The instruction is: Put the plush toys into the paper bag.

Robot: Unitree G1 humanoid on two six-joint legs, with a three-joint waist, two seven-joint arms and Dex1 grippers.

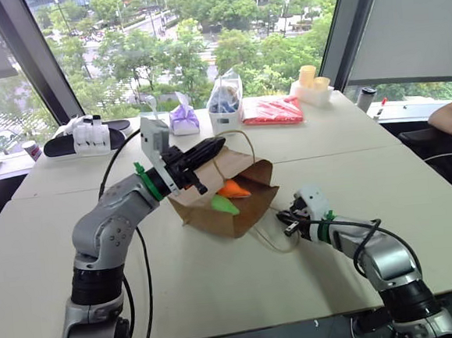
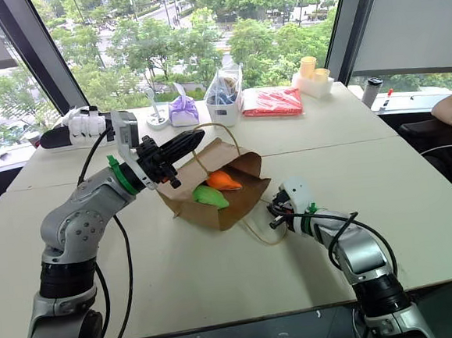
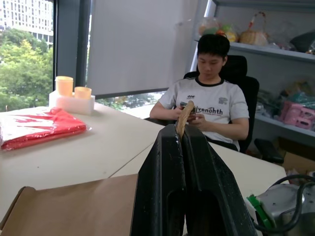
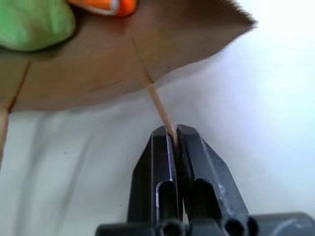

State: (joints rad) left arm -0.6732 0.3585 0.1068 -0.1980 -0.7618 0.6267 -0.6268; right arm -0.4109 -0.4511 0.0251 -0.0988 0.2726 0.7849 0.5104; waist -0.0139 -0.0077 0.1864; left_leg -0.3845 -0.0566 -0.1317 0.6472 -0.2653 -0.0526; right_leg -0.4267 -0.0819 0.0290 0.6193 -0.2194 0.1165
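the orange plush toy (image 1: 233, 189) and green plush toy (image 1: 224, 204) lie inside the paper bag (image 1: 230, 216) at frame centre, tipped on its side. the left gripper (image 1: 209, 151) is clenched on its upper handle, likely holding the mouth open; the right gripper (image 4: 175, 133) pinches the lower handle. a purple pouch (image 1: 184, 119) and red packet (image 1: 272, 110) sit upper centre, blocking nothing.

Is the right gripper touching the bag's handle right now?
Touching. In the right wrist view the right gripper has its fingers shut on the thin tan handle running from the paper bag.
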